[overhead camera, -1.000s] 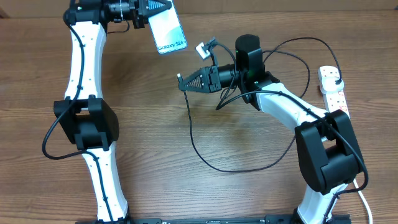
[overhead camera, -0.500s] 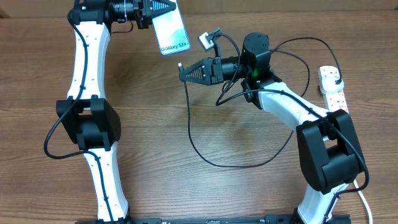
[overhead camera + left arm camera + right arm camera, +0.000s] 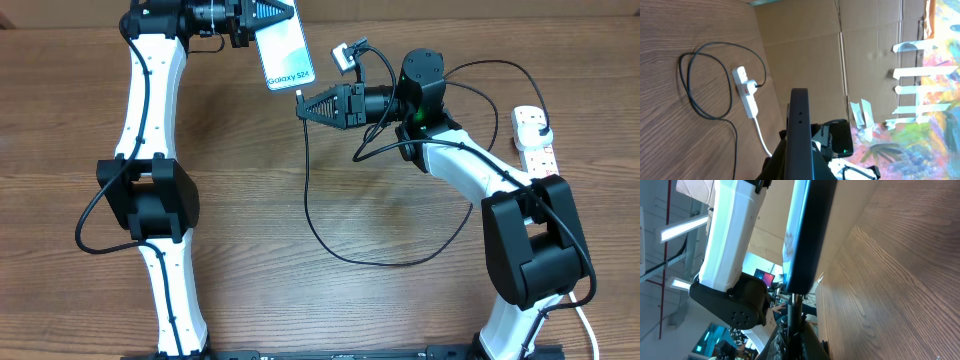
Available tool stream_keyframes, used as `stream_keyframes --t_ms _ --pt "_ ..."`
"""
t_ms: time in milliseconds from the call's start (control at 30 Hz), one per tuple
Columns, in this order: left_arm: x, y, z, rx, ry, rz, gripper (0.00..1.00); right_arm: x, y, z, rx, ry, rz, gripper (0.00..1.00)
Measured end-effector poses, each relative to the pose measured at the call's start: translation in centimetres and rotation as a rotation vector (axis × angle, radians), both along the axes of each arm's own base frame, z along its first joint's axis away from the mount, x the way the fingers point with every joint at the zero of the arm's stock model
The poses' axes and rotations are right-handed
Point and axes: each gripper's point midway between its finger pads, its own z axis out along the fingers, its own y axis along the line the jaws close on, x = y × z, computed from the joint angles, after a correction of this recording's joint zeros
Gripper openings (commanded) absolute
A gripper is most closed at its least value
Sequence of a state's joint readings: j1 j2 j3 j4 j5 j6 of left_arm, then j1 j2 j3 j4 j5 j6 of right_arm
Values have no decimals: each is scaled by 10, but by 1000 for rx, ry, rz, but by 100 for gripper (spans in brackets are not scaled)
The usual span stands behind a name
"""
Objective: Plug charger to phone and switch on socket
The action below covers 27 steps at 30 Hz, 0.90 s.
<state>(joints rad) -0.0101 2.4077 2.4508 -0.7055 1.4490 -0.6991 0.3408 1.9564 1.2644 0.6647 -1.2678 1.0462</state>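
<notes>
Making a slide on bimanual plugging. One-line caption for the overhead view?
Left gripper holds the phone while right gripper holds the charger tip at the phone's short end.

Wood-grain table point(image 3: 250, 220) matt; phone point(image 3: 286, 50) screen glossy; socket point(image 3: 538, 150) white plastic; charger point(image 3: 305, 170) matt black; cardboard wall point(image 3: 805, 45).

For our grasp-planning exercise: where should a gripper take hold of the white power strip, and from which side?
Probably from above, fingers across its narrow width: the power strip lies flat, long and slim, so its long edges suit two fingers. Pick the free end, clear of the charger's plug head and the white cord.
</notes>
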Motion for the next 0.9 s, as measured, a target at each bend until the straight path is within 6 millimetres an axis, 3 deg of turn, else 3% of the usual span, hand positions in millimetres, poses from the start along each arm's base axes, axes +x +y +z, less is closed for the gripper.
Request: stream_keyframes --t_ms 367,900 --pt "-2 -12 -2 11 -4 -9 4 0 0 0 0 0 0 4" --pt "-2 -12 -2 12 -19 -11 4 0 0 0 0 0 0 4"
